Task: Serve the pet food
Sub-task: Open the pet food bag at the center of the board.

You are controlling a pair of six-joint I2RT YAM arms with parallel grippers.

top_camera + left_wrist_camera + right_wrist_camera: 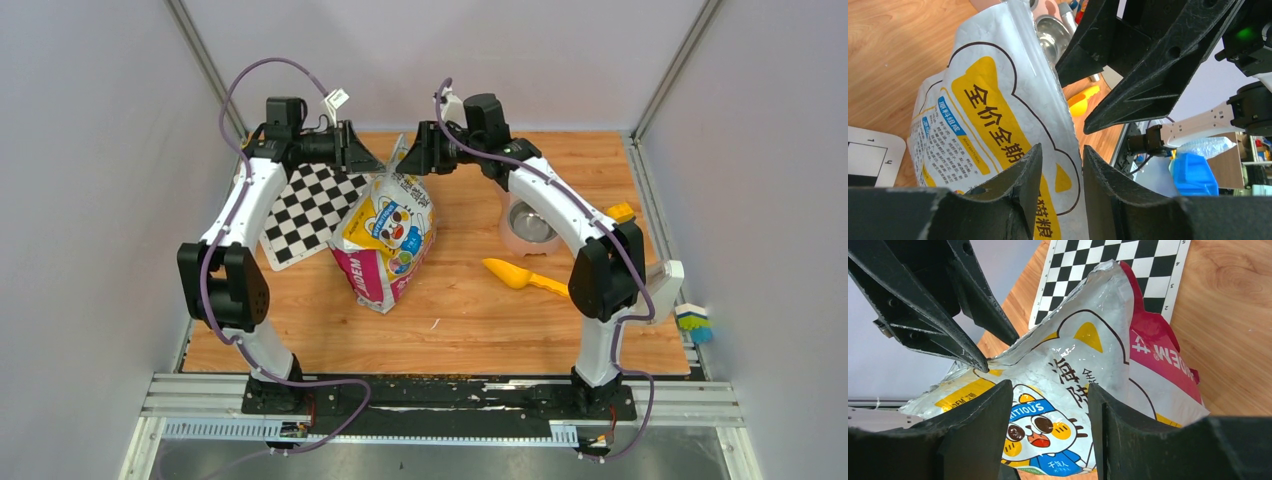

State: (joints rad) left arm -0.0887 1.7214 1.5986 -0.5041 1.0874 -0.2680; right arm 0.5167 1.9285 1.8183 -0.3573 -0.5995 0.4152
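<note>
Cat-print bag (385, 235) stands mid-table, opaque, so pet food isn't visible. L gripper (1062, 150) at bag's 11 o'clock, fingers apart w/ top edge btwn. R gripper (1050, 387) at 12, also apart. Steel bowl (548, 236) at bag's 3, yellow scoop (515, 274) at 4.

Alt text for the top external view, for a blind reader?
Two robot arms reach inward so the left tool and right tool flank the top of a cartoon-cat bag on a wooden table. A checkerboard lies to its left; a metal bowl and yellow scoop to its right.
</note>
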